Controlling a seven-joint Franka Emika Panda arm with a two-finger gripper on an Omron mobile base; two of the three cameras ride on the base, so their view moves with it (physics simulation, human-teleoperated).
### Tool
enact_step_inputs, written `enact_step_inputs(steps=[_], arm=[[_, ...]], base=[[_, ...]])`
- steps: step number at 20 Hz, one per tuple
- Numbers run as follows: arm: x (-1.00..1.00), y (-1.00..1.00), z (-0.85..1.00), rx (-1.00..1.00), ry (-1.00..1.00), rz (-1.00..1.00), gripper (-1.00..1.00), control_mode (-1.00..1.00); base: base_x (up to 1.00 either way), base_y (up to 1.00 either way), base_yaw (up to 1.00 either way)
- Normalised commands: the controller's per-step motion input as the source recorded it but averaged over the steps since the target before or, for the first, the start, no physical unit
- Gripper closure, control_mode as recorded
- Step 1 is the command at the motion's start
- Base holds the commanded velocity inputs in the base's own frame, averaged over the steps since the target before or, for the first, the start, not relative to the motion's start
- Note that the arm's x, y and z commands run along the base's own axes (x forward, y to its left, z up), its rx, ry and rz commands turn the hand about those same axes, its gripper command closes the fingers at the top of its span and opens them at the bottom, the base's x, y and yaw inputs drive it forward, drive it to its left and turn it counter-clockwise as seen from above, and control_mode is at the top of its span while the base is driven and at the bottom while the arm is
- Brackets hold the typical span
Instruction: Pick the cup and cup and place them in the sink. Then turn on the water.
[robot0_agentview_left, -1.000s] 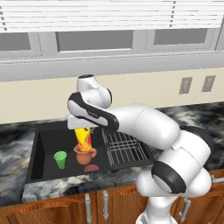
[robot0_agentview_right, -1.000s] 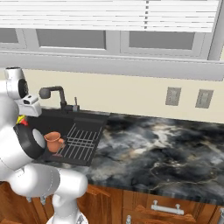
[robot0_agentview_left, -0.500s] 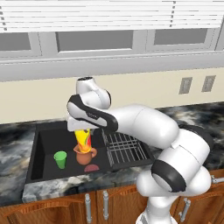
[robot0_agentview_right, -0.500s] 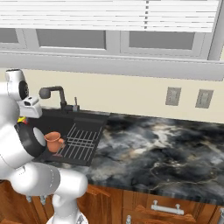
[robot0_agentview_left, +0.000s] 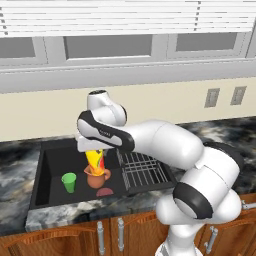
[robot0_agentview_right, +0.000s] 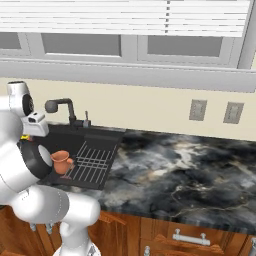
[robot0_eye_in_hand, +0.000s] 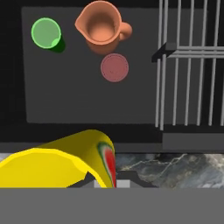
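Observation:
My gripper (robot0_agentview_left: 92, 149) hangs over the sink (robot0_agentview_left: 50, 161), shut on the yellow cup (robot0_agentview_left: 95, 159) with the orange-red pattern. That cup is tilted and lies close before the camera in the hand view, as yellow cup (robot0_eye_in_hand: 57, 164), covering most of the fingertips of the gripper (robot0_eye_in_hand: 110, 181). The green cup (robot0_agentview_left: 69, 182) stands upright on the basin floor at the left, also seen from above as green cup (robot0_eye_in_hand: 46, 33). The black faucet (robot0_agentview_right: 61, 105) rises behind the sink (robot0_agentview_right: 102, 134), and no stream runs from it.
A terracotta jug (robot0_agentview_left: 97, 177) stands in the basin farther back than the held cup, with a reddish round disc (robot0_eye_in_hand: 114, 67) beside it. The wire rack (robot0_agentview_left: 142, 167) fills the basin's right part. Marble counter (robot0_agentview_right: 180, 170) spreads to the right.
The gripper with the yellow cup has sunk slightly toward the basin. The green cup and the jug have not moved.

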Motion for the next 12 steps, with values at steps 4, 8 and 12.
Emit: enact_step_inputs(steps=[4,8,12], arm=[[0.02,0.00,-0.11,0.00,0.00,0.00,1.00,-1.00],[0.14,0.00,-0.12,0.00,0.00,0.00,1.00,-1.00],[0.16,0.00,-0.10,0.00,0.00,0.00,1.00,-1.00]], base=[[0.00,0.00,0.00],[0.00,0.00,0.00],[0.00,0.00,0.00]])
